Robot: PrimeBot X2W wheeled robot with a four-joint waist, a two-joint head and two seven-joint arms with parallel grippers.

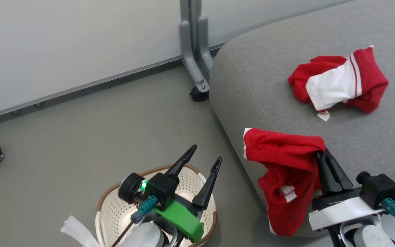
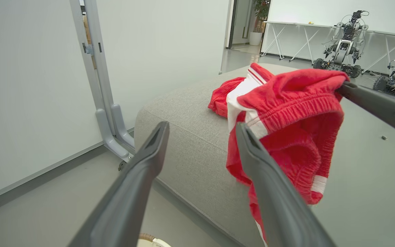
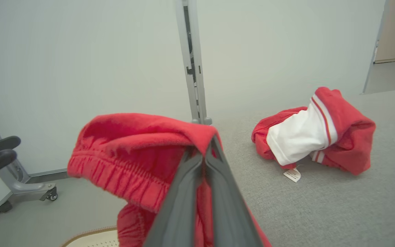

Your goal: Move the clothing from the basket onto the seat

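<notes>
A red garment [image 1: 286,164] is hanging from the right gripper [image 1: 322,152], whose two fingers are pinching together on its elastic waistband. The cloth is drooping over the rounded front edge of the seat [image 1: 259,79], partly above the cushion and partly above the floor [image 1: 81,137]. A second red garment [image 1: 338,82], with a white panel, is lying crumpled farther in on the seat, well apart from the held one, and its tag [image 1: 323,115] is resting on the grey fabric.

The basket [image 1: 111,209] is sitting on the floor just beside the seat. The left gripper [image 1: 206,152] is hovering above it, fingers spread and nothing between them. That arm is hiding much of the basket's inside.

A grey metal post [image 1: 194,51] on a caster is standing at the seat's far corner, against a pale wall [image 1: 63,41].

The left wrist view is looking past the held garment to other robots [image 2: 341,44] and white trestle tables [image 2: 293,24] across the room. The right wrist view is showing the waistband's fold draping over the pressed-together fingertips.
</notes>
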